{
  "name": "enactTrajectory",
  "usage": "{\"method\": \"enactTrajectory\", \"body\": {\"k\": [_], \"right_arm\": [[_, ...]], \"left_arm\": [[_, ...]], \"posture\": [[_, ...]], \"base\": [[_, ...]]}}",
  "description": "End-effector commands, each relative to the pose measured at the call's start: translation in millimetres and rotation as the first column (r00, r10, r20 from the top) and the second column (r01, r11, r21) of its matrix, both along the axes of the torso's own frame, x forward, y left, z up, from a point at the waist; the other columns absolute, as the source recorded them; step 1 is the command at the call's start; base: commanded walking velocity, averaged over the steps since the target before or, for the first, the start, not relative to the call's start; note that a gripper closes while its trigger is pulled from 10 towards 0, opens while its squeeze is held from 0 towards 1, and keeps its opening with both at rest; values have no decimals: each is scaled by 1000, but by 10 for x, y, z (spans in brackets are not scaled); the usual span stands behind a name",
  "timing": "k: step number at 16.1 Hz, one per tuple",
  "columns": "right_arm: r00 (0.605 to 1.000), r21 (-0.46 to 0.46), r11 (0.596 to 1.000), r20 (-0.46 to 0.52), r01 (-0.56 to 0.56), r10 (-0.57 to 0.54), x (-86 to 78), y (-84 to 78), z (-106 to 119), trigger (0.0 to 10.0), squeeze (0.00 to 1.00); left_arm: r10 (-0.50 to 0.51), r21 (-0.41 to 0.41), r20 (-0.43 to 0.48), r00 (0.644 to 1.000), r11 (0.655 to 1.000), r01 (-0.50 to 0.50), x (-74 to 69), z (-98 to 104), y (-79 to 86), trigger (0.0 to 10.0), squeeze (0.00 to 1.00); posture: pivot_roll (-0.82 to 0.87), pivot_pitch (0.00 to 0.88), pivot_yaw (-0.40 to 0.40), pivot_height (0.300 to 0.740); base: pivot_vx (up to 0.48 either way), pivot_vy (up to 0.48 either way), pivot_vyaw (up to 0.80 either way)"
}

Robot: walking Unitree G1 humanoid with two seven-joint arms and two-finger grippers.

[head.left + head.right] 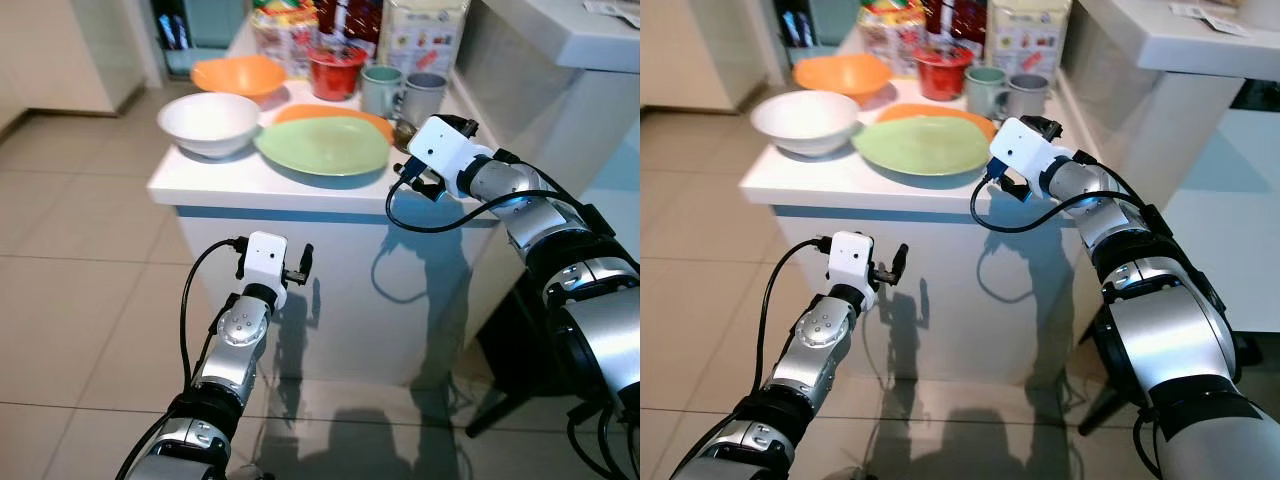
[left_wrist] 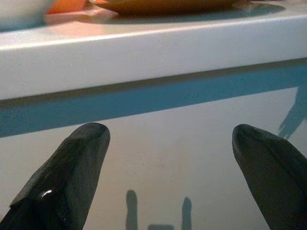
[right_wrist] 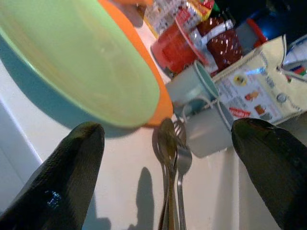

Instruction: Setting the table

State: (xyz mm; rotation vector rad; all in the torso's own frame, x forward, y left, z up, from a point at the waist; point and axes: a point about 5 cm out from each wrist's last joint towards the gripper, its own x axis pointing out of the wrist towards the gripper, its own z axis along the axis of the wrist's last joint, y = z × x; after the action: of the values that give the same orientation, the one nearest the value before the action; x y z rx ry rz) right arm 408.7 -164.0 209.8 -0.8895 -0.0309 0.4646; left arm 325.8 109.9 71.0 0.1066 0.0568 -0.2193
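In the left eye view, a white counter (image 1: 200, 180) was seen carrying the tableware: a green plate (image 1: 322, 145) stacked on an orange plate (image 1: 335, 114), a white bowl (image 1: 210, 122) just beside the green plate, an orange bowl (image 1: 238, 74) behind the white one, a red cup (image 1: 335, 72) and two mugs (image 1: 400, 92) behind the plates. The right hand (image 1: 405, 130) was held over the counter's corner, just beside the green plate's rim. The left hand (image 1: 300, 265) was held low, in front of the counter's face and below its top.

In the right eye view, the same layout was shown, with the cutlery hidden behind the right hand.

In the left wrist view, the left hand's fingers (image 2: 62, 177) were spread wide and held nothing; the counter edge lay above them.

In the right wrist view, the right hand's fingers (image 3: 67, 177) were likewise spread wide and empty. Between them, a spoon and fork (image 3: 171, 163) lay together on the counter, touching the orange plate's rim, beside the nearer mug.

The step in hand was judged to be the approach to the cutlery. The next move would call for the right hand to be lowered over the handles and closed flat against the counter, clear of the plate rim.
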Motion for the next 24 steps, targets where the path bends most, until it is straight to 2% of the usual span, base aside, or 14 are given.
{"method": "enactTrajectory", "body": {"k": [1, 3, 5, 7, 8, 12, 16, 24], "right_arm": [[1000, 2, 1000, 9, -5, 5, 4, -4, 34, 10000, 0], [1000, 2, 1000, 10, -8, 8, 4, -6, 44, 10000, 0], [1000, 2, 1000, 10, -9, 9, 4, -5, 44, 10000, 0], [1000, 2, 1000, 8, -10, 10, 2, -6, 37, 10000, 0], [1000, 2, 1000, 5, -11, 11, -1, -4, 26, 10000, 0], [1000, 2, 1000, 1, -16, 16, -4, 8, 8, 10000, 0], [1000, 6, 1000, 0, -20, 20, -3, 23, 11, 10000, 0], [1000, 9, 1000, -1, -15, 15, 4, 38, 19, 10000, 0]], "left_arm": [[-2, 16, -10, 1000, 1000, 2, 4, -12, 15, 10000, 0], [4, 28, -6, 1000, 1000, -4, 4, -16, 22, 10000, 59], [-4, 30, -8, 1000, 1000, 4, 2, -20, 18, 10000, 20], [3, 83, -9, 1000, 997, -3, -6, -43, 19, 10000, 0], [-8, 68, -28, 1000, 998, 10, -17, -68, 4, 10000, 0], [-4, 68, -12, 1000, 998, 5, -15, -51, 15, 10000, 0], [-3, 59, -9, 1000, 998, 4, -20, -48, 22, 10000, 0], [7, 37, -14, 1000, 999, -6, -23, -52, 20, 10000, 0]], "posture": [[-8, 0, -18, 740], [-8, 0, -18, 740], [-9, 0, -18, 740], [-9, 0, -18, 740], [-10, 0, -16, 740], [-9, 0, -16, 740], [-8, 0, -16, 740], [-5, 0, -18, 740]], "base": [[0, 442, 0], [450, 0, 0], [480, 0, 0], [201, 0, 0], [0, 0, 0], [0, 0, 0], [470, 0, 0], [0, 0, 0]]}}
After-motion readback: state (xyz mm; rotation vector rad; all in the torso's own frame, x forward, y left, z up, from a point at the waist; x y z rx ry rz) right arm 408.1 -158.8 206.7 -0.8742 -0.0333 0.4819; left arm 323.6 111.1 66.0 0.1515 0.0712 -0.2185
